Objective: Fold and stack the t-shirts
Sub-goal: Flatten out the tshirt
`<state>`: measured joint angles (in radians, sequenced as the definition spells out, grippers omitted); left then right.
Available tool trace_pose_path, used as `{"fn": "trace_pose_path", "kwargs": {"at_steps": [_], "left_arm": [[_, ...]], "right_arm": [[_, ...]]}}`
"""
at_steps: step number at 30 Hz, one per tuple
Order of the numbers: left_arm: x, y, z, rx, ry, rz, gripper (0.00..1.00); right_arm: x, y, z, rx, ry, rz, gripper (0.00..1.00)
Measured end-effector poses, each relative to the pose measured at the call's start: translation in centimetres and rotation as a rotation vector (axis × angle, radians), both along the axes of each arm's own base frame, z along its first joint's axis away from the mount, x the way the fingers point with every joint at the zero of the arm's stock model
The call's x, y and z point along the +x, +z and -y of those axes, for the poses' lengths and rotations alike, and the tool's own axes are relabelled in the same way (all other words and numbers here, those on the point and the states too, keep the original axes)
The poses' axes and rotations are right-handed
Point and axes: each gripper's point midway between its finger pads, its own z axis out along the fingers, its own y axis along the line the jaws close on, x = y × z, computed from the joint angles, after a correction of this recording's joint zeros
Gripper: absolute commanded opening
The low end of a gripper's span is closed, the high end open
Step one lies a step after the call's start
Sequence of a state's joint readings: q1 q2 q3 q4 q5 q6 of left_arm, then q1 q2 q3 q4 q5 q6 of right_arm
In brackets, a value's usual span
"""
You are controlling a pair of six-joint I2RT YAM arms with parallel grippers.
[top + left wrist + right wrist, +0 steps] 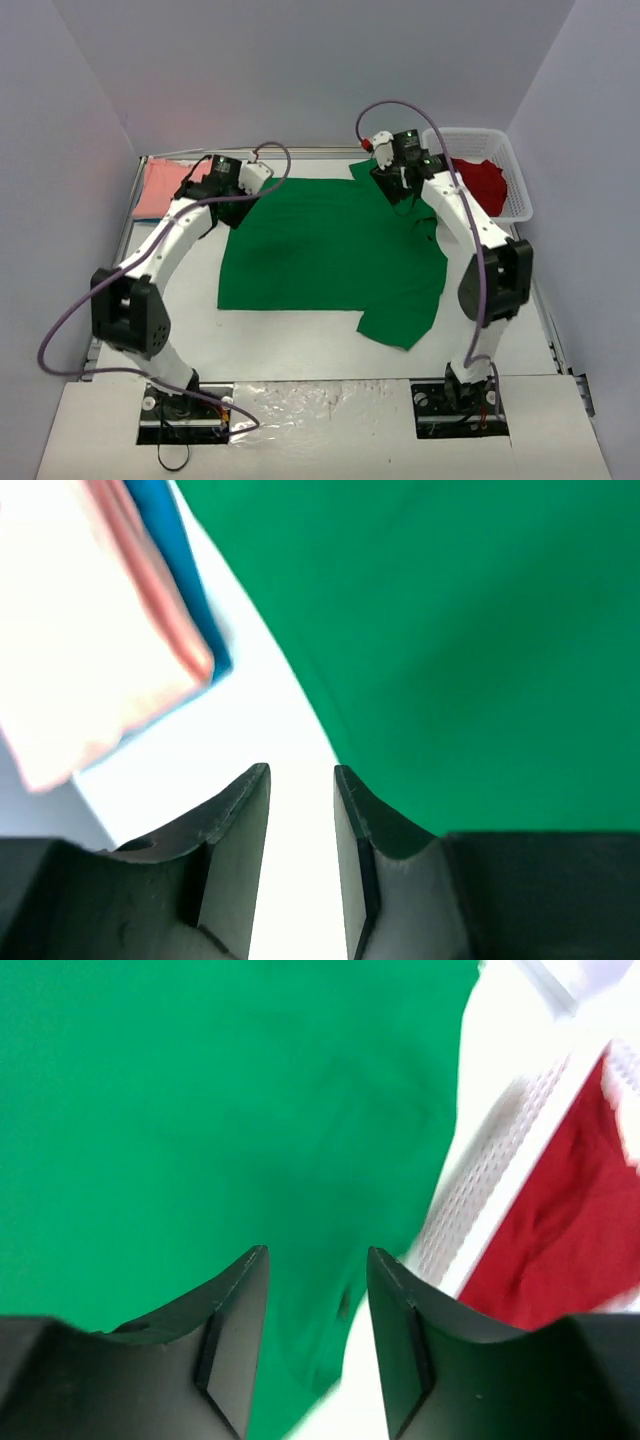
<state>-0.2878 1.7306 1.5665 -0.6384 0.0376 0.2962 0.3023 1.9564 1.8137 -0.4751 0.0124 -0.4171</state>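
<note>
A bright green t-shirt [330,250] lies spread flat on the white table, one sleeve sticking out at the near right. My left gripper [222,205] is open and empty just off the shirt's far left corner; in the left wrist view it [300,780] hangs over bare table beside the green cloth [450,630]. My right gripper [400,198] is open and empty over the shirt's far right corner [200,1110], with its midpoint [317,1260] above the cloth's edge. A folded salmon-pink shirt [160,185] lies on a teal-blue one [190,590] at the far left. A red shirt [480,180] lies in the basket.
The white mesh basket [520,200] stands at the far right, its wall [500,1170] close to my right gripper. Grey walls enclose the table on three sides. Purple cables loop from both arms.
</note>
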Motion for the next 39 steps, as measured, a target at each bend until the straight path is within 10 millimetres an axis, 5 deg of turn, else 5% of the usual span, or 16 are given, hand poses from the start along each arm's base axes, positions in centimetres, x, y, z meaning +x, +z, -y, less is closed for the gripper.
{"fn": "trace_pose_path", "kwargs": {"at_steps": [3, 8, 11, 18, 30, 39], "left_arm": [[-4.5, -0.8, -1.8, 0.07, -0.044, 0.009, 0.3], [-12.5, -5.6, -5.0, 0.188, -0.119, -0.086, 0.31], [-15.4, -6.4, -6.0, 0.211, -0.158, -0.091, 0.33], [-17.0, -5.3, -5.4, 0.161, -0.211, -0.026, 0.37], [-22.1, -10.5, -4.3, 0.114, -0.406, -0.225, 0.39], [-22.3, -11.8, -4.7, 0.158, -0.473, -0.232, 0.4]], "right_arm": [[-5.2, 0.2, 1.1, 0.01, 0.022, -0.042, 0.49], [-13.7, -2.3, 3.3, 0.019, 0.049, -0.146, 0.6], [-16.6, -2.0, 4.4, 0.065, 0.064, -0.154, 0.66], [-16.8, 0.4, 8.3, 0.186, -0.028, -0.064, 0.69], [-17.7, -3.0, 8.3, 0.238, -0.03, -0.144, 0.72], [-18.3, -4.6, 8.8, 0.29, -0.049, -0.182, 0.73]]}}
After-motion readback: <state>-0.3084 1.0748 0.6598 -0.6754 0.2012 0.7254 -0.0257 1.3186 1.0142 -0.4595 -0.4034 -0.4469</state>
